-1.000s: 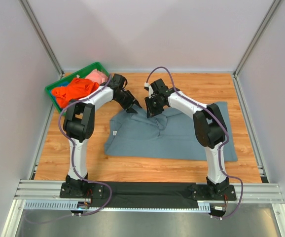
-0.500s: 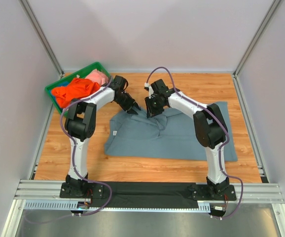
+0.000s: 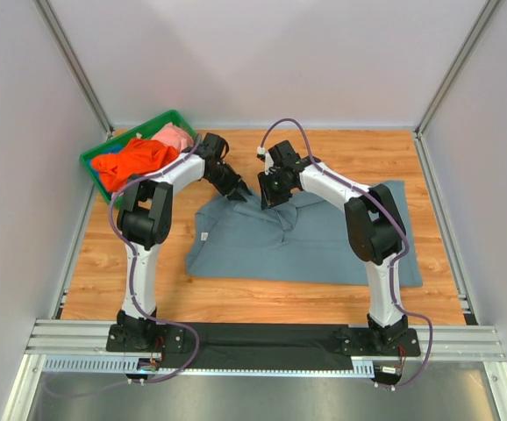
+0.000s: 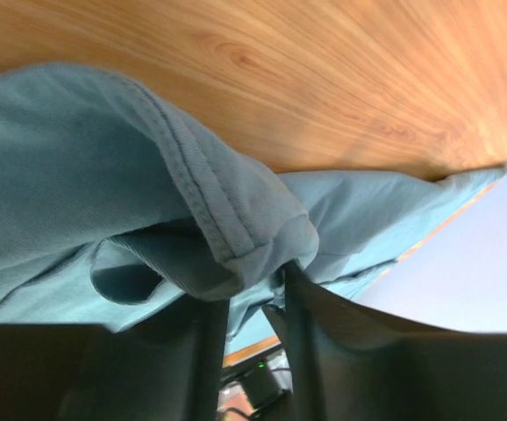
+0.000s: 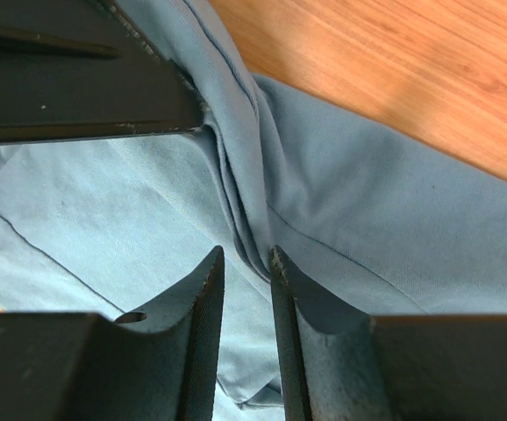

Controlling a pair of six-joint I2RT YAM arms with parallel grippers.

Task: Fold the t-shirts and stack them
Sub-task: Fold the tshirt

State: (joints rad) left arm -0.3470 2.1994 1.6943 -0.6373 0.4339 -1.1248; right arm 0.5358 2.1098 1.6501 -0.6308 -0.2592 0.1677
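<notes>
Wooden desk [image 3: 359, 149] carries the grey-blue t-shirt [image 3: 306, 246] spread at its centre. Your right tool [image 5: 246, 252] is part open at a pleat [image 5: 236, 175] at its 12 o'clock edge; the left tool [image 4: 251, 285] straddles the hem [image 4: 227, 254], cannot tell if gripping. Lift now and it may slip, skewing the fold

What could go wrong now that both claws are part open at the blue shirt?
The left claw is part open around the rolled hem of the grey-blue t-shirt at its fingertips, so the cloth might slip out on lifting. The right claw is part open at a bunched ridge, so the fold could come out wrinkled. Both claws sit close together at the shirt's far edge, so its wide sides may sag or drag unevenly.
</notes>
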